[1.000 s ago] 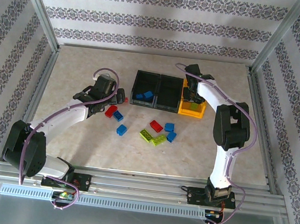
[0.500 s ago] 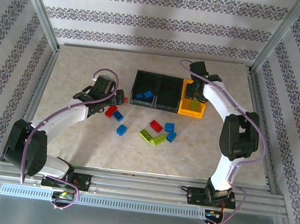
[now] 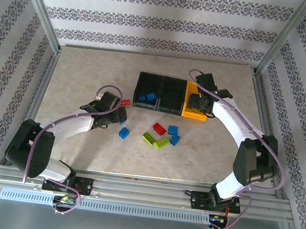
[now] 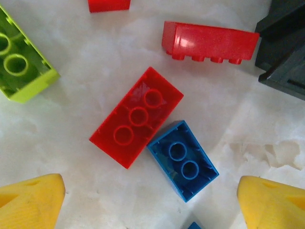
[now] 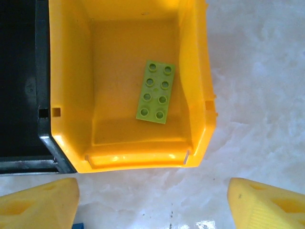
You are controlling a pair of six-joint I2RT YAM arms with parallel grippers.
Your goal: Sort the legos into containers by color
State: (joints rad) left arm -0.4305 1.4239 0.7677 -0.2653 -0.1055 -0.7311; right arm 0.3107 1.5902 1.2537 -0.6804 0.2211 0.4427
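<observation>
Your left gripper (image 4: 151, 205) hangs low over the table (image 3: 85, 72), left of the bins; its yellow fingertips (image 4: 31, 202) are spread wide with nothing between them. Just ahead of them a red brick (image 4: 137, 123) lies hollow side up, touching a smaller blue brick (image 4: 183, 160) at its near right edge; a second red brick (image 4: 209, 43) lies on its side beyond them, close to a black bin corner (image 4: 283, 43); a lime brick (image 4: 21, 67) sits at the far left of the left wrist view.

Your right gripper (image 5: 152, 205) hovers at the near end of the yellow bin (image 5: 198, 95); its fingers (image 5: 38, 202) are parted and hold nothing. One green brick (image 5: 156, 92) lies flat, studs up, on that bin's floor; the middle black bin (image 5: 19, 81) touches its left wall.

From above, the left black bin (image 3: 141, 85) holds two blue pieces (image 3: 147, 97); on the table near the bins lie a loose red brick (image 3: 159, 129), two blue bricks (image 3: 173, 129), two lime bricks (image 3: 162, 143) touching each other and, farther left, a lone blue brick (image 3: 123, 132).
</observation>
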